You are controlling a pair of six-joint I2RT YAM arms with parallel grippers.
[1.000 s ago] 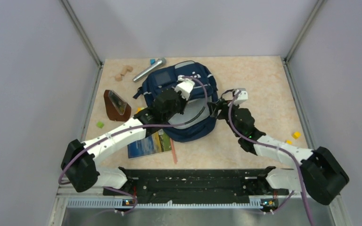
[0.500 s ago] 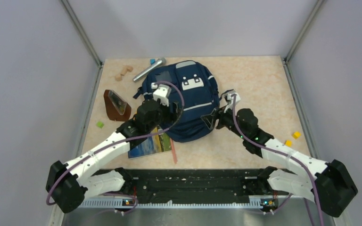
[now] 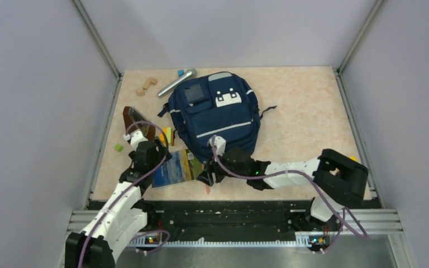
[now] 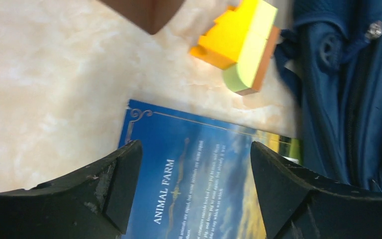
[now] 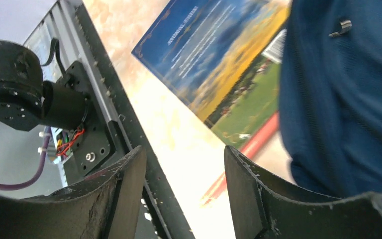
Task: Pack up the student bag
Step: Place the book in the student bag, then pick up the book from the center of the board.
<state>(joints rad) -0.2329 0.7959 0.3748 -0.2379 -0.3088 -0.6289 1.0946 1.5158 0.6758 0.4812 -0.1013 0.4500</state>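
Note:
The student bag (image 3: 218,114), navy with grey stripes and a white patch, lies flat in the middle of the table. Neither gripper touches it. My left gripper (image 3: 165,162) hangs open just over a blue "Animal Farm" book (image 3: 176,169) at the bag's near-left corner. In the left wrist view the book (image 4: 204,164) fills the gap of the left gripper (image 4: 195,149), and the bag (image 4: 348,99) is at the right. My right gripper (image 3: 206,176) is open and empty near the bag's front edge, above a red pencil (image 5: 248,149). The right wrist view shows the right gripper (image 5: 184,154), the book (image 5: 219,45) and the bag (image 5: 348,89).
A silver cylinder (image 3: 177,81), wooden blocks (image 3: 146,85) and a blue cube (image 3: 180,72) lie at the back left. A brown wedge-shaped case (image 3: 137,120), a green cube (image 3: 119,147) and yellow-orange blocks (image 4: 243,45) sit left of the bag. The black base rail (image 3: 229,212) runs along the near edge.
Both arms drew back from the bag toward the near edge. The left gripper opened and let the bag go, and the bag now lies flat. The right gripper swung left to the pencil.

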